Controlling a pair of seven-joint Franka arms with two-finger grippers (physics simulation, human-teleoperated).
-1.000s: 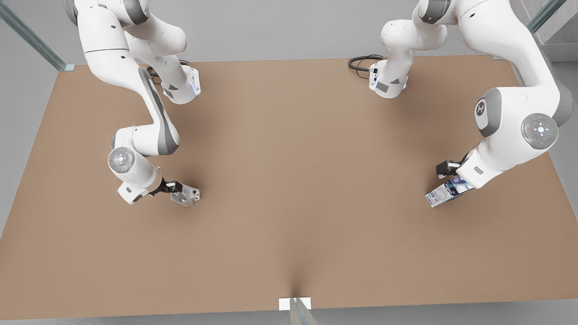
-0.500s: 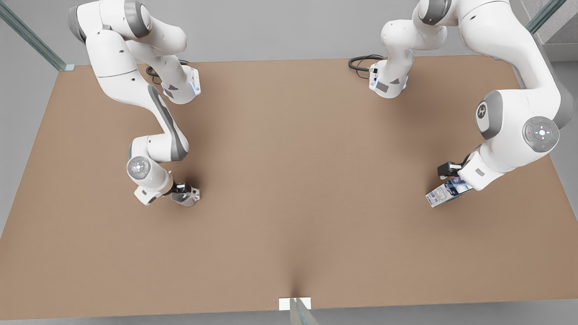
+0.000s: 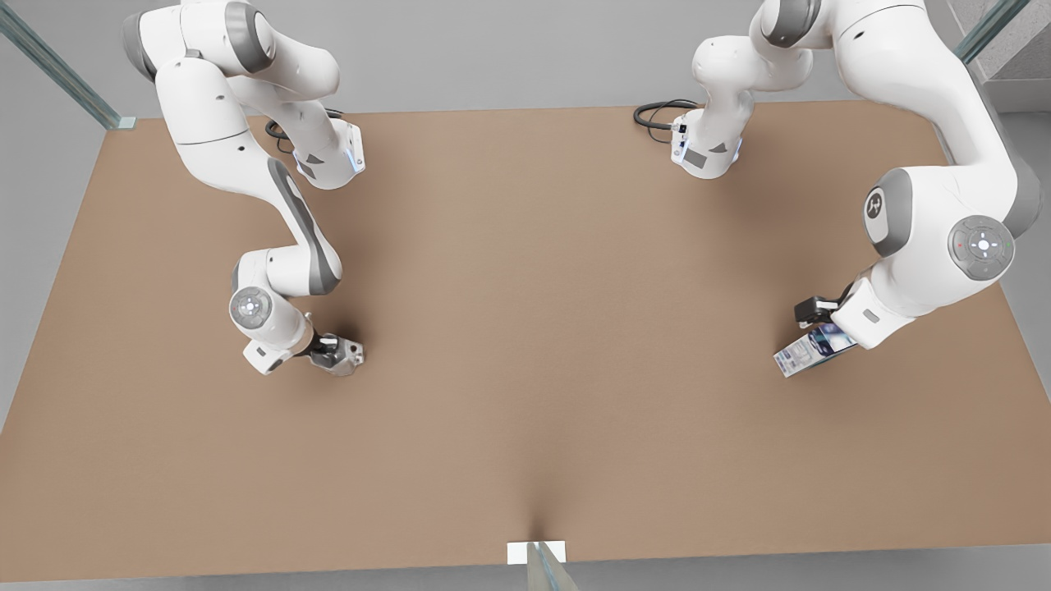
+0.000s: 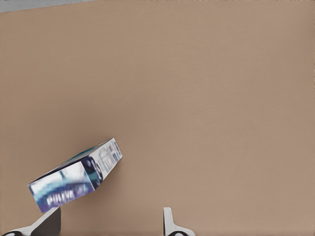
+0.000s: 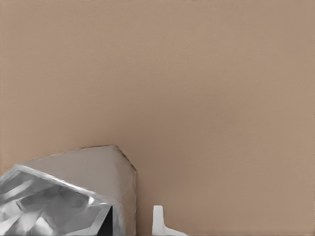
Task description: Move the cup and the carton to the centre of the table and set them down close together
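Light brown table top (image 3: pixel 525 328) runs bare across its whole middle, with a small white marker (image 3: pixel 537 552) at the near edge.

Nearest to that edge, on the front view's left, the right gripper (image 3: pixel 328 349) has closed in on the cup (image 3: pixel 346 356). Over the last second its arm folded in and the wrist slid toward the cup, while the cup itself has not moved. In the right wrist view the faceted cup (image 5: pixel 64 196) sits against one side of the jaws and a pale fingertip (image 5: pixel 157 219) stands apart on the other, so the jaws look partly closed, one finger inside the cup and the other outside, but not yet closed on its wall.

On the front view's right, the left gripper (image 3: pixel 813 328) hangs over the carton (image 3: pixel 809 350), which leans tilted. The left wrist view shows the carton (image 4: pixel 76 179) resting by one fingertip (image 4: pixel 47 221), the other (image 4: pixel 168 221) well apart: jaws wide, nothing held. This arm has barely shifted.

Farther back, a black cable (image 3: pixel 657 115) loops beside an arm base.

My judgement: both grasps are still to come, and both things remain well apart from the centre.
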